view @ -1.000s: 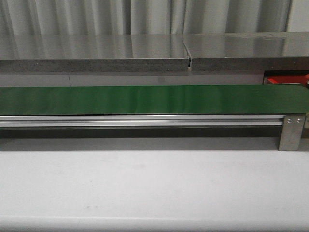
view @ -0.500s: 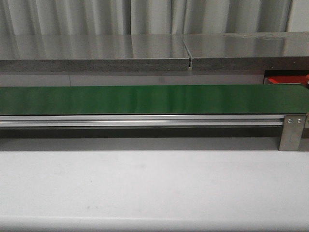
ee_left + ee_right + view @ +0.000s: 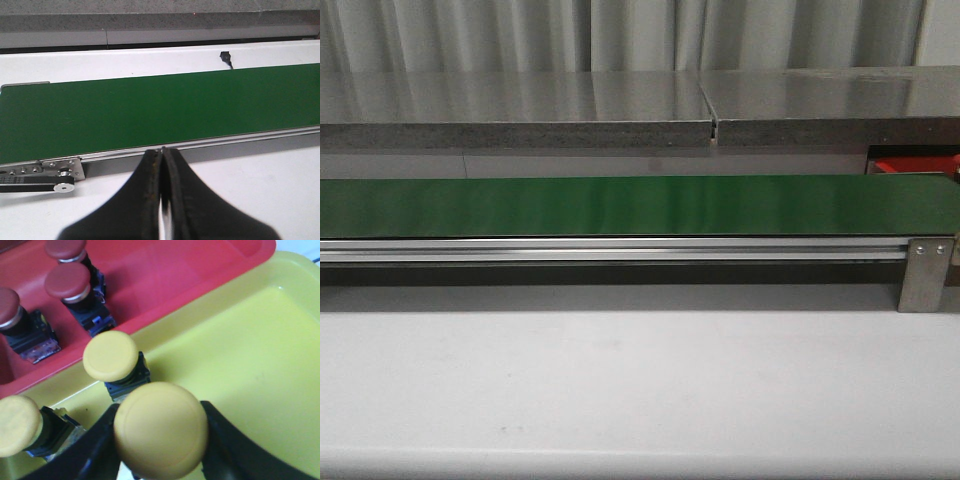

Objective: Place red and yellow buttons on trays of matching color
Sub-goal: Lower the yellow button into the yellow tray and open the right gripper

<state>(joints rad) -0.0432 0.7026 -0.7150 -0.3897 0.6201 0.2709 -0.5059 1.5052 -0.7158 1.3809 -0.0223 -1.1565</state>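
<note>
The right tool (image 3: 160,440) is clamped on a yellow button (image 3: 160,429), its dark fingers (image 3: 227,440) pressed against either side of the round cap, and it holds the button over the yellow tray (image 3: 250,365). Two more yellow buttons sit in that tray: one (image 3: 111,356) just beside the held button toward the red tray (image 3: 175,275), another (image 3: 17,426) farther along the yellow tray's edge. The red tray lies touching the yellow tray and carries three red buttons (image 3: 67,281) grouped near one another. The left tool (image 3: 162,200) has its fingers together with nothing between them, hanging over the white tabletop (image 3: 260,185) just beside the green conveyor belt (image 3: 150,115). In the front view the belt (image 3: 640,205) runs across the tabletop (image 3: 640,390), and neither tool appears there.
</note>
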